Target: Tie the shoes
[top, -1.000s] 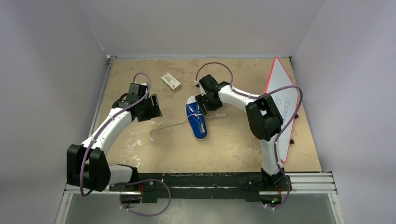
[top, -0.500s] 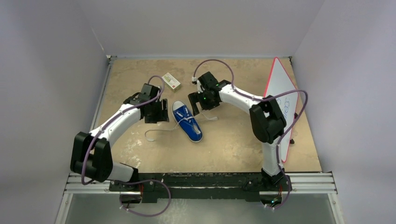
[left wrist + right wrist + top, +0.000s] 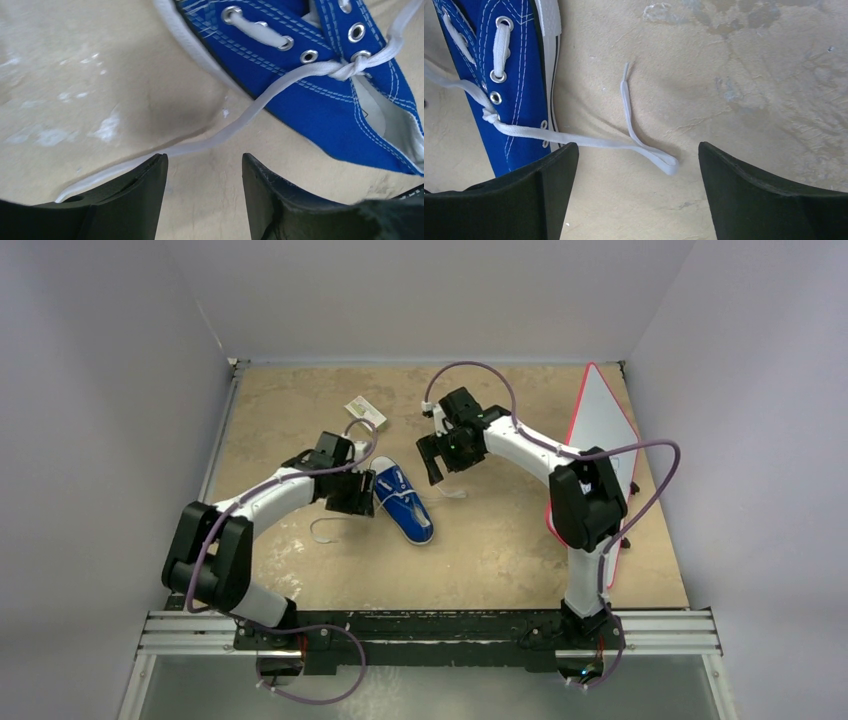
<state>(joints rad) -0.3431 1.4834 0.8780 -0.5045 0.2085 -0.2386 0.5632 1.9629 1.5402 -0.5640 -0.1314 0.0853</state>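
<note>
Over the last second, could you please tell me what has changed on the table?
The left hand moved right, up to the blue sneaker, whose far end swung left. The right hand opened wider and stands clear of it, the lace below lying loose on the table. The small box and the white board stayed put.

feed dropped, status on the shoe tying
Left gripper and right gripper open, empty. Blue canvas sneaker: white laces knotted once, ends loose. Small white box lies apart.

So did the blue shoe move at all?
Yes. The blue sneaker turned: its toe end swung left, away from the white board standing on the right, while its heel barely shifted.
</note>
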